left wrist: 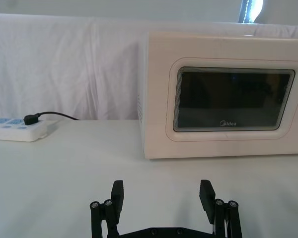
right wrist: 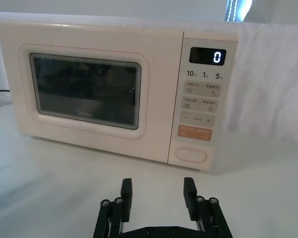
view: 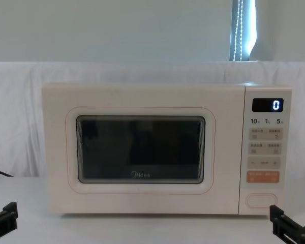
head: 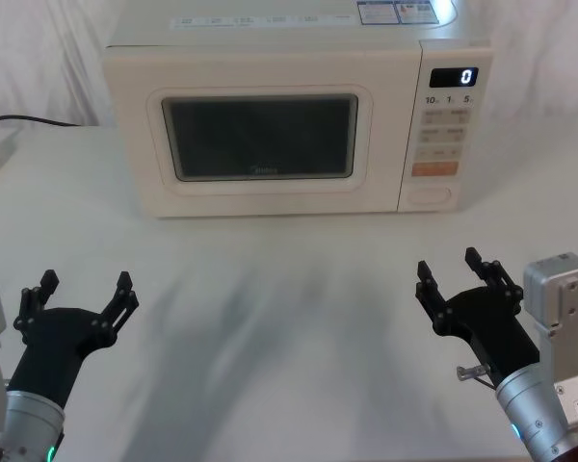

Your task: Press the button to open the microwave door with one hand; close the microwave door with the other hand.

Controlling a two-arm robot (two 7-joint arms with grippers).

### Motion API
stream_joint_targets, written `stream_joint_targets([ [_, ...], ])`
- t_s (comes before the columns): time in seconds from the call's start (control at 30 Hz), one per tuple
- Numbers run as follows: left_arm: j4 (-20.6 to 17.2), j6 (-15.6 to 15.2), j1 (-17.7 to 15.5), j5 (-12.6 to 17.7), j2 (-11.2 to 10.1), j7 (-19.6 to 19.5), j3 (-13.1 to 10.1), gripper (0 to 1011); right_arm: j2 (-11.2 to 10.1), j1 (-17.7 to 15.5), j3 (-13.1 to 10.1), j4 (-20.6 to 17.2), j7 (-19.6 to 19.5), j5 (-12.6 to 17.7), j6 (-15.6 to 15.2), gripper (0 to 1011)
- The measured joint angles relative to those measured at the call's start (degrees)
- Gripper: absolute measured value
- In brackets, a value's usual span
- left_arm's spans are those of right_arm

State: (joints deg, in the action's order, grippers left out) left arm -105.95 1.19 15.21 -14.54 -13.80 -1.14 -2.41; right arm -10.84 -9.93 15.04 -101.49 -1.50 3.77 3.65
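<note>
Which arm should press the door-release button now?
Right. The right pincer sits open on the microwave's control-panel side, roughly in line with the pill-shaped button. The left pincer, also open, faces the closed door, suiting the later push shut.

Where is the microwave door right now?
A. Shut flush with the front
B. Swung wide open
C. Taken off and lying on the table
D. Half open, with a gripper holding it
A. The door sits flush in the microwave front, and both grippers, left and right, are open and well short of it.
</note>
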Motion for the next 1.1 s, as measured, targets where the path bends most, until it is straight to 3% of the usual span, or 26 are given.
stream_joint_targets([
  [0.33, 0.0, 0.0, 0.0, 0.0, 0.0, 0.0, 0.0, 1001, 0.0, 0.0, 0.0, 0.0, 0.0, 0.0, 0.0, 408],
  [0.43, 0.0, 0.0, 0.0, 0.0, 0.0, 0.0, 0.0, 1001, 0.0, 0.0, 0.0, 0.0, 0.0, 0.0, 0.0, 270],
  [0.77, 0.0, 0.0, 0.0, 0.0, 0.0, 0.0, 0.0, 1001, 0.0, 0.0, 0.0, 0.0, 0.0, 0.0, 0.0, 10],
  [1.1, 0.0, 0.0, 0.0, 0.0, 0.0, 0.0, 0.0, 1001, 0.0, 0.0, 0.0, 0.0, 0.0, 0.0, 0.0, 0],
])
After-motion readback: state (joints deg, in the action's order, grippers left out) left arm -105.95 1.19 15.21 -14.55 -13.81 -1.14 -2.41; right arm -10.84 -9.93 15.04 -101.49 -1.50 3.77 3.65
